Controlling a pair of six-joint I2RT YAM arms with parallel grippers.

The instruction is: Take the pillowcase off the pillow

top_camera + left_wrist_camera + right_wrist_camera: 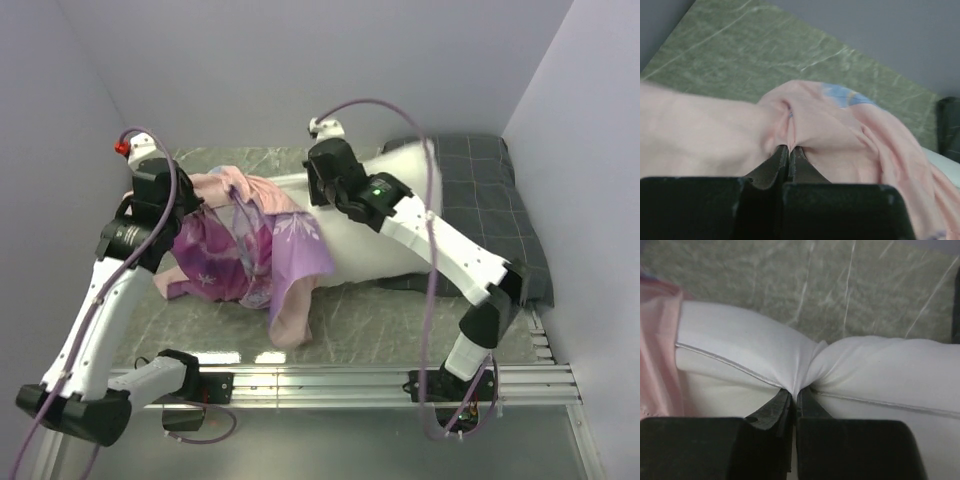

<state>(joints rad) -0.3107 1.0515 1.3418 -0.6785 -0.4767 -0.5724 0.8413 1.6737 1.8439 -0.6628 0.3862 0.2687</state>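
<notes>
The pillowcase [250,250], purple-pink with white prints outside and pale pink inside, lies bunched over the left end of the white pillow [370,245]. My left gripper [195,195] is shut on a fold of the pale pink inside of the pillowcase [805,125]; its closed tips show in the left wrist view [788,148]. My right gripper [322,190] is shut on the seamed edge of the pillow [880,370], pinching the white fabric between its tips [797,392]. The pillowcase edge [657,350] shows pink at the left of the right wrist view.
A dark grey checked pillow [495,210] lies at the right, under and behind the white pillow. The green marbled tabletop [370,320] shows in front and behind. Grey walls close in on the left, back and right. A metal rail [330,380] runs along the near edge.
</notes>
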